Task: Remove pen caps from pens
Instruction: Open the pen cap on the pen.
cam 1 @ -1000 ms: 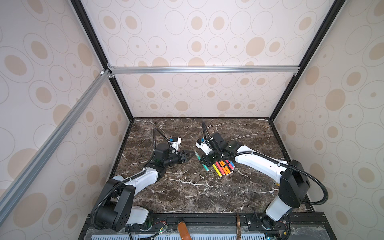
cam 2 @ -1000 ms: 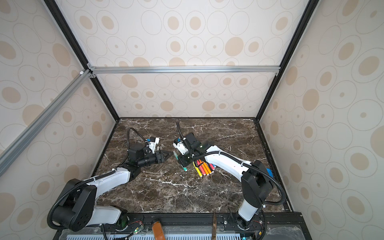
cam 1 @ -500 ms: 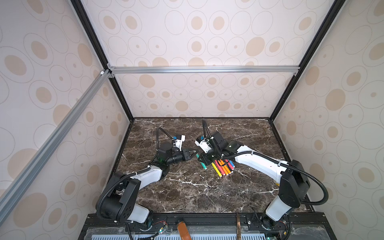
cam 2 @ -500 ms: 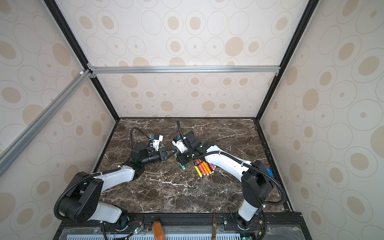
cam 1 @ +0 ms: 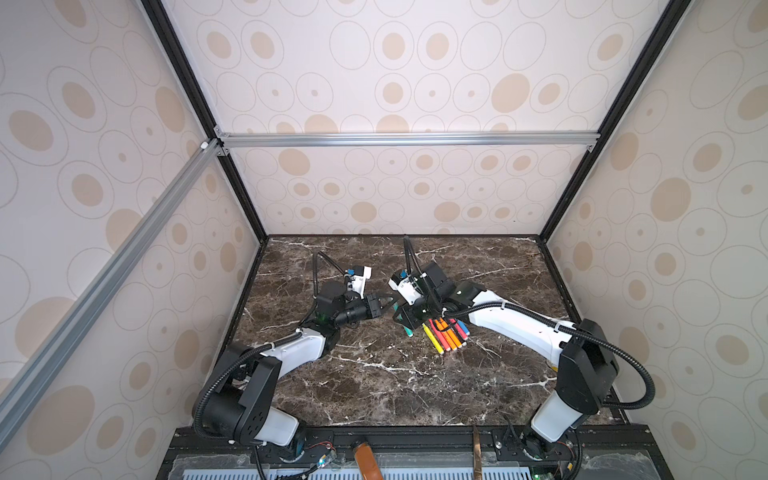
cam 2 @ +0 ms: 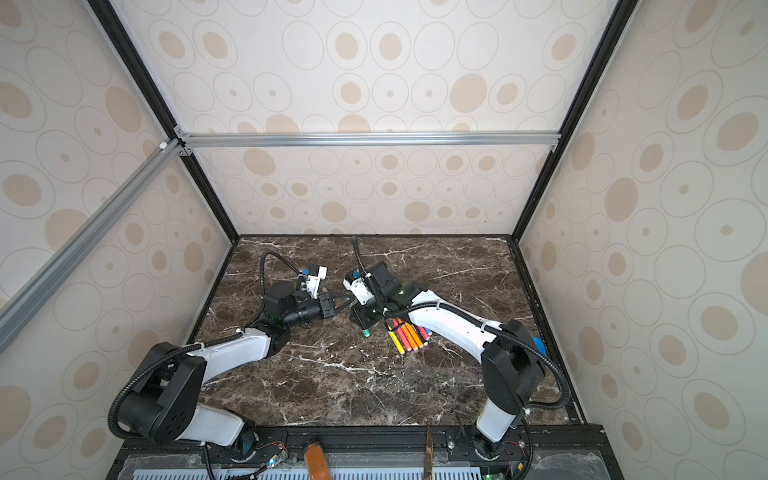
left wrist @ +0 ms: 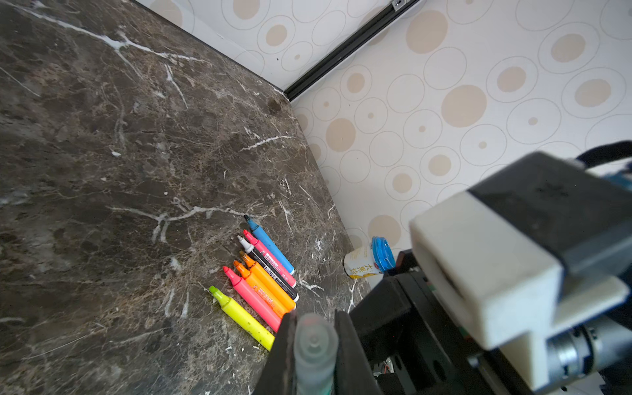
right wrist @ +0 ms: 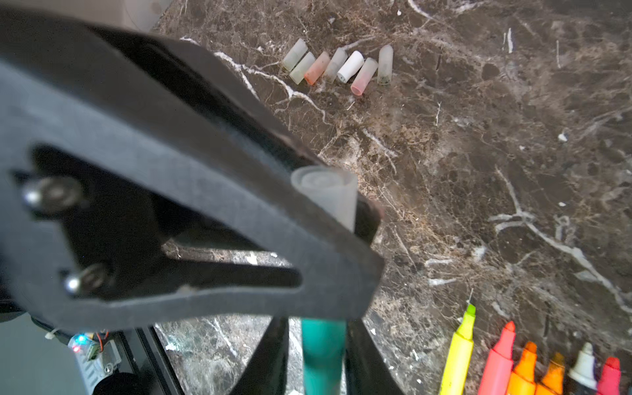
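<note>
Grey and translucent, one cap (left wrist: 314, 345) is clenched between the jaws of the left pincer (cam 1: 391, 300). That pincer reaches in from 9 o'clock and meets the right pincer (cam 1: 409, 321) just toward 12 o'clock from the middle of the dark marble desk (cam 1: 374, 395). The cap lines up with the green pen (right wrist: 323, 355), whose barrel runs between the right pincer's jaws. Those jaws stand close on both sides of the barrel, but I cannot tell whether they press it or have let go. The spot where cap and pen meet is hidden behind a left finger (right wrist: 205, 212). In both top views the green pen slopes down toward 6 o'clock, its free end low over the desk; whether it touches I cannot tell. Just at its 3 o'clock, seven uncapped pens (left wrist: 266, 284) lie side by side on the desk, tips toward 11 o'clock. Yellow is nearest the pincers, then coral, two orange, black, red, and blue at the 3 o'clock end. Seven loose caps (right wrist: 337, 65) lie in a rough row on the desk beyond the left pincer, two tinted red and one white; the top views do not show them clearly. A jar (left wrist: 371, 261) with a blue lid stands upright at the desk's 3 o'clock edge.
</note>
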Robot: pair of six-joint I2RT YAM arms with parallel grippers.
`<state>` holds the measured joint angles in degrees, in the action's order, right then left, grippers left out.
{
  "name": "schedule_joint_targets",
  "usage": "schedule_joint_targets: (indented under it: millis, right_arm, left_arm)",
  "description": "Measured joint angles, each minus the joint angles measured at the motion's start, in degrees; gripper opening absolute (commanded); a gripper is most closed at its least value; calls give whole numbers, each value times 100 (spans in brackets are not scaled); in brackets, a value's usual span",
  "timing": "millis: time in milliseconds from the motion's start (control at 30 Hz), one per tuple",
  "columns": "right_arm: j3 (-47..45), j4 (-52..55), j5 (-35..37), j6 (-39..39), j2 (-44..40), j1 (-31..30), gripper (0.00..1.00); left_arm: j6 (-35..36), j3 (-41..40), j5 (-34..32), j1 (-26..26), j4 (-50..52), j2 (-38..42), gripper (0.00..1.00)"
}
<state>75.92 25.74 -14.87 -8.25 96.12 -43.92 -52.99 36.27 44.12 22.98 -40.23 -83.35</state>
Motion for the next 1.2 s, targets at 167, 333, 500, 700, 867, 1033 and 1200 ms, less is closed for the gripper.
schedule_joint_targets:
  millis: [167, 333, 500, 700, 867, 1033, 1200]
  right_arm:
    - [-79, -262, 24, -39, 33, 4, 5]
    - [-358, -603, 63, -63, -42, 0, 0]
    - [-645, -793, 149, -90, -221, 11, 0]
    - [-1051, -1169, 271, -157, -461, 50, 0]
    - [-1416, -1591, 361, -310, -632, 61, 0]
    - [-1624, -1875, 542, -444, -721, 59, 0]
    - [-1963, -1191, 334, -452, -914, -122, 0]
  left_arm:
    - [-17, 63, 9, 0, -4, 0, 0]
    - [39, 76, -48, 2, 168, -2, 0]
    - [326, 337, -55, 0, 599, -92, 0]
    - [750, 776, 184, -26, 1226, -278, 0]
    - [1069, 1202, 411, -81, 1856, -481, 0]
    - [1263, 1639, 638, -146, 2387, -741, 0]
    - [1473, 2452, -212, -782, 2446, -1178, 0]
